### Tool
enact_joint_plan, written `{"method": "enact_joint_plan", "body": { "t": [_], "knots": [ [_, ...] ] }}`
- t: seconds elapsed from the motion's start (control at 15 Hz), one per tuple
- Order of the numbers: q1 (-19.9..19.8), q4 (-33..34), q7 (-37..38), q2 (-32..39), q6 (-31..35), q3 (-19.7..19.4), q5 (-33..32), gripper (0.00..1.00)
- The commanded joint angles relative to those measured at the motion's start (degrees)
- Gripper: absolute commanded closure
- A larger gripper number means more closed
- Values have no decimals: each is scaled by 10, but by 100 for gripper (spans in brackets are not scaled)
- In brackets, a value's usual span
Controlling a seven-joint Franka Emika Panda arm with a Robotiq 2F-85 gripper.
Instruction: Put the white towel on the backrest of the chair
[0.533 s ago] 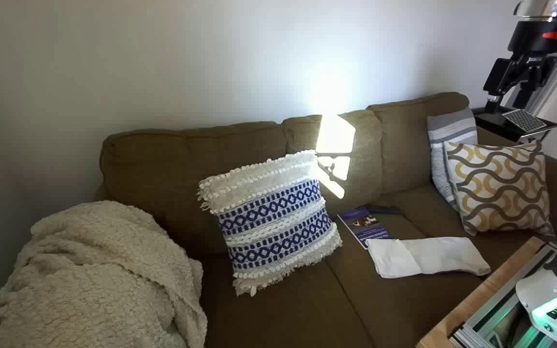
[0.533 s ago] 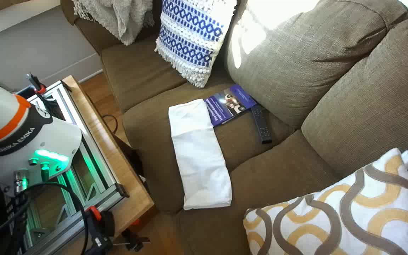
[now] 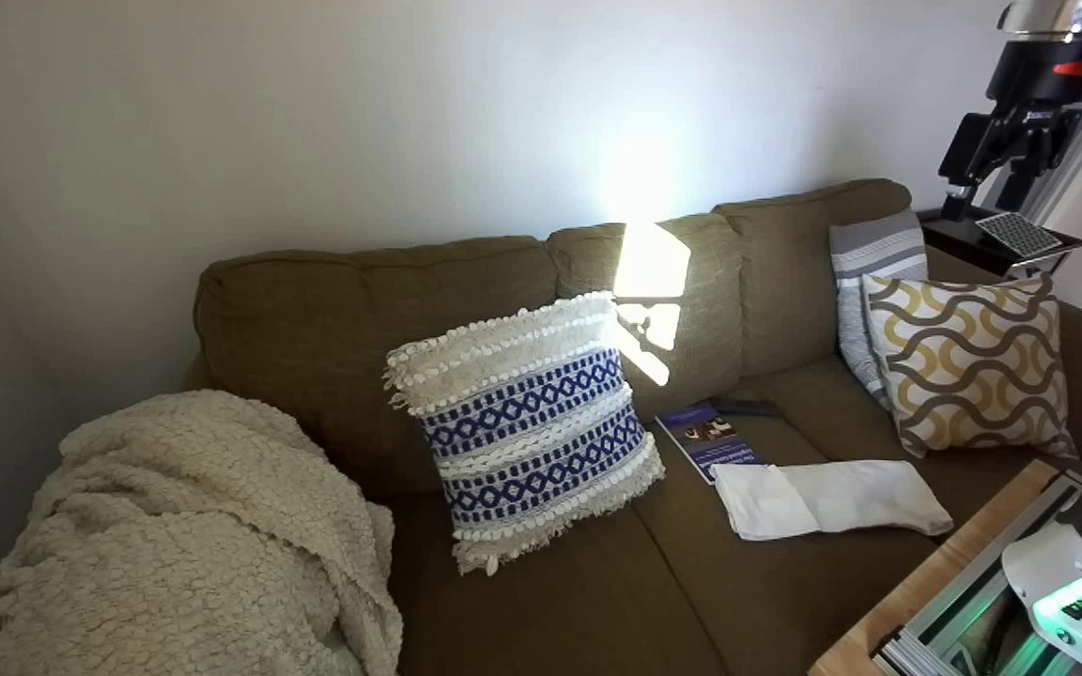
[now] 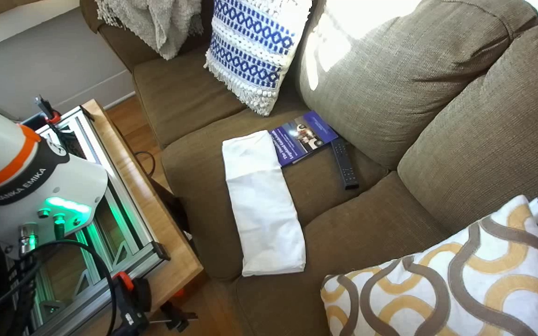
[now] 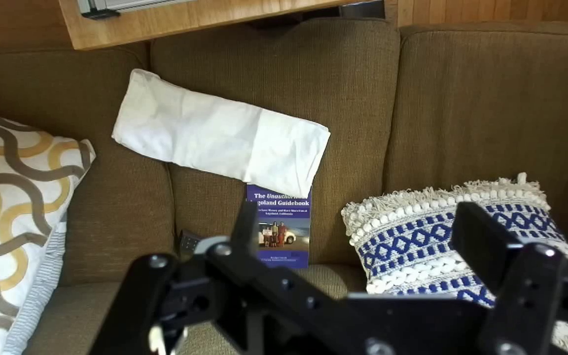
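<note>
The white towel [image 3: 832, 499] lies folded in a long strip on the seat of the olive-brown sofa [image 3: 466, 272]. It also shows in an exterior view [image 4: 266, 210] and in the wrist view [image 5: 215, 132]. One end overlaps a purple book. The sofa's padded backrest [image 4: 442, 74] runs along the wall. My gripper [image 3: 984, 199] hangs high at the upper right of that exterior view, well above the seat and apart from the towel. In the wrist view the fingers [image 5: 357, 217] are wide apart with nothing between them. The gripper is outside the exterior view from the robot base's side.
The purple book [image 4: 302, 138] and a black remote [image 4: 344, 163] lie beside the towel. A blue-and-white fringed pillow [image 3: 532, 437] and a yellow-grey patterned pillow [image 3: 973, 366] lean on the sofa. A cream blanket [image 3: 193, 535] covers one end. The robot's wooden table [image 4: 175, 261] borders the seat front.
</note>
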Motion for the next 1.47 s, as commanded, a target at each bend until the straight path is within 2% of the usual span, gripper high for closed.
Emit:
{"method": "enact_joint_plan", "body": {
  "t": [0.0,0.33,0.6,1.0,1.4],
  "knots": [
    [-21,29,11,62,-11,-19,4,0],
    [-52,66,2,174,39,-52,-11,0],
    [-35,94,-26,290,88,-56,2,0],
    [-19,127,-22,449,137,-54,10,0],
    [-13,150,-62,577,179,-57,37,0]
  ]
}}
